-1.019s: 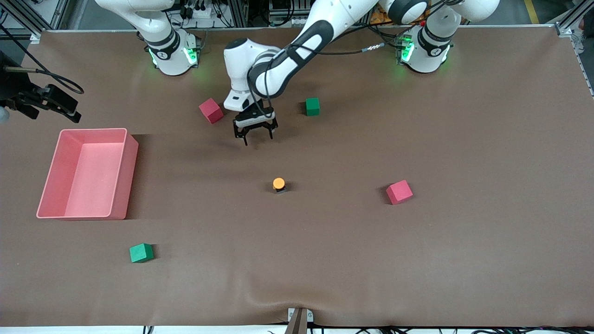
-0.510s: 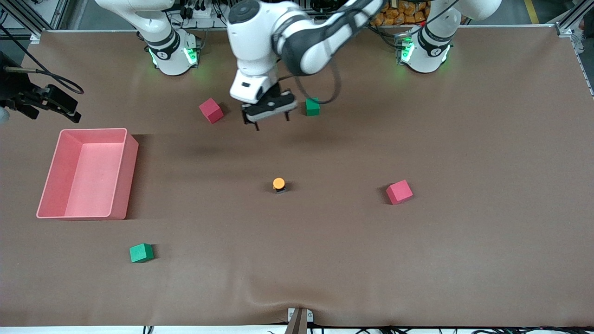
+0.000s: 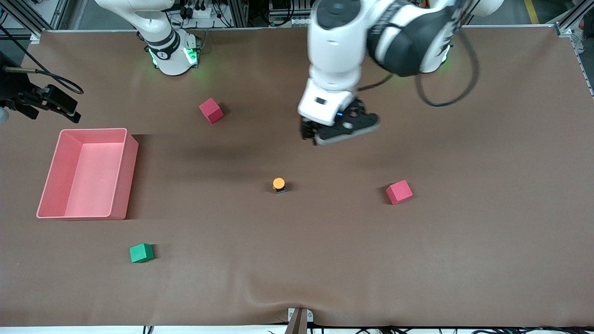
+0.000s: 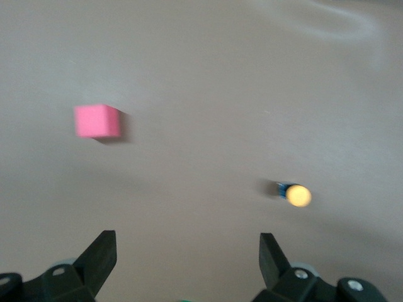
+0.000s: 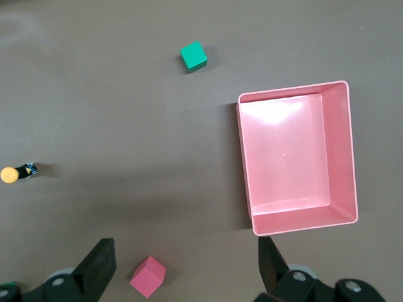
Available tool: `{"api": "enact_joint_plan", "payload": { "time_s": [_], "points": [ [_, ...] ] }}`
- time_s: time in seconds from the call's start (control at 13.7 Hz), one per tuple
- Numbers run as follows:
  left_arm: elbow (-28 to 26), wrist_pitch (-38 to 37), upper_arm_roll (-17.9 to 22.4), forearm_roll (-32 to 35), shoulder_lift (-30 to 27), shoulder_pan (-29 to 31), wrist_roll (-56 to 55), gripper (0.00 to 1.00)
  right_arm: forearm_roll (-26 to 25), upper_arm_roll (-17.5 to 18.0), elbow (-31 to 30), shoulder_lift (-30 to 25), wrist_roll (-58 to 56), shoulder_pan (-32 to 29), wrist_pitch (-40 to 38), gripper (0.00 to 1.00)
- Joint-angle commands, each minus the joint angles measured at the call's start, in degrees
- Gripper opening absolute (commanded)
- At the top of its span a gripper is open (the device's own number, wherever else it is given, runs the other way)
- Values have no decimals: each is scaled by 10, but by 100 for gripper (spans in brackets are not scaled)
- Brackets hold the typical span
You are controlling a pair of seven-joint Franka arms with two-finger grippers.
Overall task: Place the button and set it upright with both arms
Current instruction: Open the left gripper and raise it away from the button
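the fingers [image 4: 101, 255] of the left gripper [image 3: 341, 132] stood wide apart with nothing between them, and the right gripper [image 5: 182, 264] likewise showed its fingers spread wide and empty in the right wrist view. the button [image 3: 278, 184] sat on the brown table [image 3: 325, 260] with its orange cap up, near the table's middle, well apart from both grippers. the left gripper hung above bare table, farther from the front camera than the button; the right arm waited, its gripper at the left edge of the front view and high above the pink bin [image 5: 296, 157]. judged from this, the button looked placed and upright, so the step in hand seemed a pulling clear, and any next move would call only for keeping off the button. taking the button as landmark: one pink cube [image 3: 399, 192] lay beside it toward the left arm's end, another pink cube [image 3: 211, 110] lay farther from the camera, a green cube [image 3: 141, 253] lay nearer the camera, and the bin stood toward the right arm's end.
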Motion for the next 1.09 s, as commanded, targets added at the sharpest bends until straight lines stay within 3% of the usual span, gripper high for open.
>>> {"api": "enact_joint_plan", "payload": {
  "time_s": [0.0, 0.36, 0.58, 1.02],
  "points": [
    [-61, -11, -8, -11, -58, 59, 97, 100, 8, -1, 11, 5, -7, -1, -10, 100],
    [-170, -10, -8, -12, -149, 174, 279, 100, 8, -1, 10, 4, -7, -2, -10, 100],
    [-222, -4, -8, -58, -202, 229, 335, 100, 8, -1, 10, 4, -7, -2, -11, 100],
    [-255, -7, -7, -115, -256, 332, 471, 100, 8, -1, 10, 4, -7, 0, -10, 100]
  ]
}}
